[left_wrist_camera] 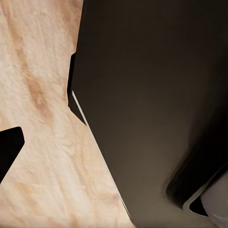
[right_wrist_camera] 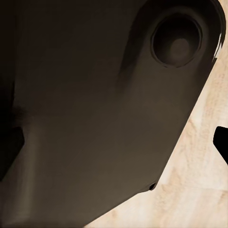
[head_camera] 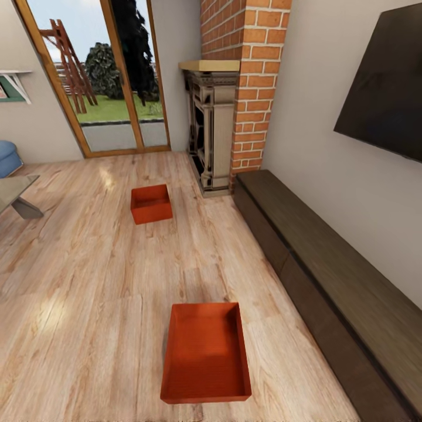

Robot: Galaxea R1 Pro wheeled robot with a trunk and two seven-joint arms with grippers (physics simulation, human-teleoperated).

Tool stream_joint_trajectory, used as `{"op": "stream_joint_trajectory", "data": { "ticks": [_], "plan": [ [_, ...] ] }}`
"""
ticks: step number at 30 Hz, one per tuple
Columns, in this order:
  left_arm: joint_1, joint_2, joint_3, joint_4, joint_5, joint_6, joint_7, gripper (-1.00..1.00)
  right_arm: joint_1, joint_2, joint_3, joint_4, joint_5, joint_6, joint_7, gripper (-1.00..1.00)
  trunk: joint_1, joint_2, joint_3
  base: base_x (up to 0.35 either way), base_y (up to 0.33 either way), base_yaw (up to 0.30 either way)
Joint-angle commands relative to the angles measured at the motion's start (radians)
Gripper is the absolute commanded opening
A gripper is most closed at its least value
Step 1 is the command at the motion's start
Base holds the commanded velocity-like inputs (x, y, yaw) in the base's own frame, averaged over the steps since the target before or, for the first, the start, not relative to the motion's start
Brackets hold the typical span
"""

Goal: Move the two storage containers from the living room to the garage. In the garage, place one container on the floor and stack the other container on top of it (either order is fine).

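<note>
Two orange-red open-top bins on plank floor, near bin [head_camera: 206, 353] beside cabinet [head_camera: 328, 275], far bin [head_camera: 151, 203] nearer fireplace [head_camera: 212, 129], gripper states cannot be told

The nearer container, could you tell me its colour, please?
Orange-red, inside and out; the nearer container shows best in the head view.

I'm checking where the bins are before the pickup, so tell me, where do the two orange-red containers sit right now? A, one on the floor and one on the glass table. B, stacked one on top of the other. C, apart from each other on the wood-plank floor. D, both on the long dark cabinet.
C: the near container and the far container both rest on the wood-plank floor, well apart, left of the long dark cabinet.
</note>
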Motion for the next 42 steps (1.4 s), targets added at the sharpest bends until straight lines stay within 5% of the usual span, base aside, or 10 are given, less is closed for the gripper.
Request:
{"op": "stream_joint_trajectory", "data": {
  "ticks": [1, 42],
  "plan": [
    [0.000, 0.000, 0.003, 0.001, 0.003, -0.003, 0.000, 1.00, -0.001, 0.000, 0.001, 0.003, -0.001, -0.006, 0.002, 1.00, 0.000, 0.000, -0.002, 0.000, 0.000, 0.000],
    [0.000, 0.000, 0.003, 0.001, 0.003, -0.003, 0.000, 1.00, -0.001, 0.001, 0.001, 0.003, -0.002, -0.008, 0.001, 1.00, 0.000, 0.000, -0.046, 0.000, 0.000, 0.010]
  ]
}}
